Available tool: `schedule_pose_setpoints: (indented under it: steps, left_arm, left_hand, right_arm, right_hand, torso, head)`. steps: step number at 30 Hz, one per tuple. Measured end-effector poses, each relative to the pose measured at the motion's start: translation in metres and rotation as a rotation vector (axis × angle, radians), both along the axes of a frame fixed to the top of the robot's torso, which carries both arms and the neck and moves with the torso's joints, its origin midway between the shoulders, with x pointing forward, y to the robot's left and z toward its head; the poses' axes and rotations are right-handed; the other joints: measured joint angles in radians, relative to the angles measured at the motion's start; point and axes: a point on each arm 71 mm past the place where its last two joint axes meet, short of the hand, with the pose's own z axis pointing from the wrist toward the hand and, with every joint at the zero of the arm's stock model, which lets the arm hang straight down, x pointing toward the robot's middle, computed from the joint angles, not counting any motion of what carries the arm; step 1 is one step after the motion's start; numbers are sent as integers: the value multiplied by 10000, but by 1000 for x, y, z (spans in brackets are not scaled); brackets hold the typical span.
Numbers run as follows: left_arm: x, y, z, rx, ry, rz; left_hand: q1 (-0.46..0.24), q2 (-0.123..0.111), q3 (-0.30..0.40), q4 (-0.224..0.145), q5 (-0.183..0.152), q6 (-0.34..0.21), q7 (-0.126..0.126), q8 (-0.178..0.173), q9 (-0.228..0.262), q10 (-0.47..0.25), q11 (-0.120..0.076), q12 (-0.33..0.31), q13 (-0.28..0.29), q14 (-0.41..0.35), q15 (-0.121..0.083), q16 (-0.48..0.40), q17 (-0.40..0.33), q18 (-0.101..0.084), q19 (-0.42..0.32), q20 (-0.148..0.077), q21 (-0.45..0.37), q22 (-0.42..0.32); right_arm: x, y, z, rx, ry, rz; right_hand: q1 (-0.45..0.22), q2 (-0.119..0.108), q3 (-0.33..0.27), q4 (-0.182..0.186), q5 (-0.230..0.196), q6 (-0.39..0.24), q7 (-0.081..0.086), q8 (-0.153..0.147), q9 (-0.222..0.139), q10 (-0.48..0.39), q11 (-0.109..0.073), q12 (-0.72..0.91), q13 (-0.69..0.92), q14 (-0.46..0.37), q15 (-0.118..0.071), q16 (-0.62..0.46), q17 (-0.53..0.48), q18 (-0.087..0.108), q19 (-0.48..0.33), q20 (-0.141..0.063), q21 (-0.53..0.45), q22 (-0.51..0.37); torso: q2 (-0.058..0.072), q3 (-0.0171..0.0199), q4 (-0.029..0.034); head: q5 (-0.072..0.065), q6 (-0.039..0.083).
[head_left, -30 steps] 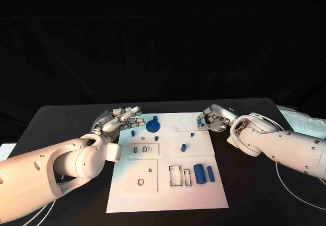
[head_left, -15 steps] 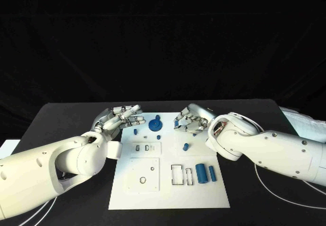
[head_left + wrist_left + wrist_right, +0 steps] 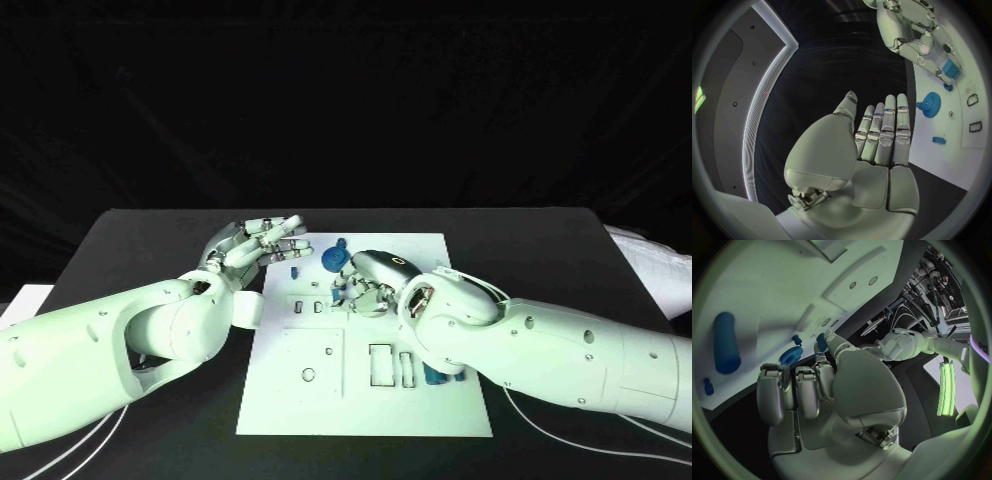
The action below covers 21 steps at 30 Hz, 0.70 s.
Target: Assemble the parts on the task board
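Parts in blue plastic lie scattered on the flat white task board point(image 3: 361, 400), among them a toothed blue gear point(image 3: 335, 260) at its far end; in the head view the right hand point(image 3: 368, 283) hangs over the board just beside that gear, grip impossible to tell. From the left wrist, the left hand point(image 3: 870, 150) is flat, fingers straight, holding nothing, off the board's edge. From the right wrist, fingers curl above the gear point(image 3: 789, 356), which looks light, stiff and smooth, best pinched by its rim.
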Motion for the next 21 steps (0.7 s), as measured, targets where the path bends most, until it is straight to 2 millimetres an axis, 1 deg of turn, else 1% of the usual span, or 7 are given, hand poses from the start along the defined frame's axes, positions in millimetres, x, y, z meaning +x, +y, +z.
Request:
schedule_pose_setpoints:
  steps: [4,7,9,10,12,21]
  left_arm:
    - [0,0,0,-4,0,-7]
    - [0,0,0,-5,-1,-9]
    - [0,0,0,-6,-1,-11]
    - [0,0,0,-7,-1,-12]
    - [0,-1,0,-8,-2,-15]
    - [0,-1,0,-12,-2,-22]
  left_hand:
    - [0,0,0,0,0,0,0,0,0,0,0,0,0,0,0,0,-1,0,0,0,0,0]
    - [0,0,0,0,0,0,0,0,0,0,0,0,0,0,0,0,-1,0,0,0,0,0]
    - [0,0,0,0,0,0,0,0,0,0,0,0,0,0,0,0,-1,0,0,0,1,0]
    - [0,0,0,0,0,0,0,0,0,0,0,0,0,0,0,0,-1,0,0,0,0,0]
    - [0,0,0,0,0,0,0,0,0,0,0,0,0,0,0,0,-1,0,0,0,1,0]
    - [0,0,0,1,0,0,0,0,0,0,0,0,0,0,0,0,-2,0,0,0,1,0]
  right_arm:
    - [-2,6,-8,-166,5,15]
    - [-1,8,-12,-293,-23,-54]
    - [1,8,-15,-375,-42,-117]
    - [1,8,-16,-401,-51,-140]
    - [2,9,-16,-415,-99,-144]
    - [2,14,-17,-439,-200,-73]
  right_hand:
    - [-26,-26,0,0,1,-12,-12,0,0,0,1,-57,2,0,1,-4,8,0,0,0,0,0]
    - [-60,-60,-1,0,49,-16,-16,1,0,1,2,-156,56,0,1,-39,8,0,0,0,0,-1]
    - [-66,-67,-1,-1,59,-17,-17,2,3,2,2,-204,58,0,1,-39,8,0,0,0,0,-1]
    - [-105,-106,-1,-1,60,-17,-18,6,67,2,3,-263,58,0,1,-39,8,0,0,1,0,-1]
    - [-118,-119,-1,0,61,-19,-19,29,187,2,3,-354,59,0,1,-39,8,0,0,1,0,-2]
    - [-141,-143,-1,-1,118,-38,-39,49,203,9,12,-586,205,0,2,-39,6,0,-1,1,0,-3]
  torso:
    - [5,4,-1]
    - [8,13,-13]
    - [10,13,-20]
    - [11,13,-20]
    - [10,19,-23]
    - [8,25,-21]
  head:
    - [-9,-32]
    - [-4,-45]
    - [-7,-48]
    - [-11,-49]
    - [-12,-73]
    - [45,-160]
